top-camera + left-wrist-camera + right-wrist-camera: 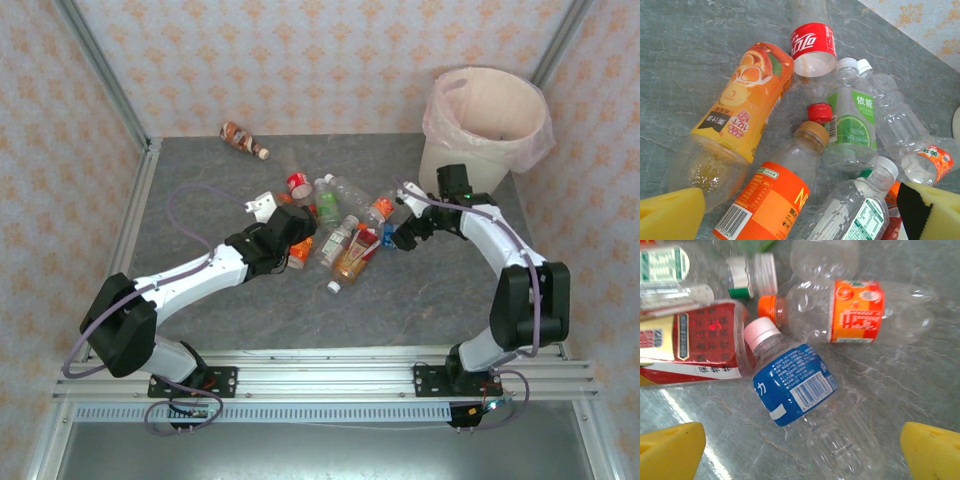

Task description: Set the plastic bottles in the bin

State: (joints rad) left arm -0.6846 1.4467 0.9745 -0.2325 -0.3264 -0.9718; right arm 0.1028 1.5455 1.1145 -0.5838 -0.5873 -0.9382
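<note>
Grey marbled counter (420,300); clear plastic bottles (850,125) flash orange, red, green and blue labels; cream bin (480,160) wears a pale pink liner (490,105); fingers (670,450) show yellow.

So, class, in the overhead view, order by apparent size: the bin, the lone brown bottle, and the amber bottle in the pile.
Largest: bin. Then amber bottle, then brown bottle.
</note>
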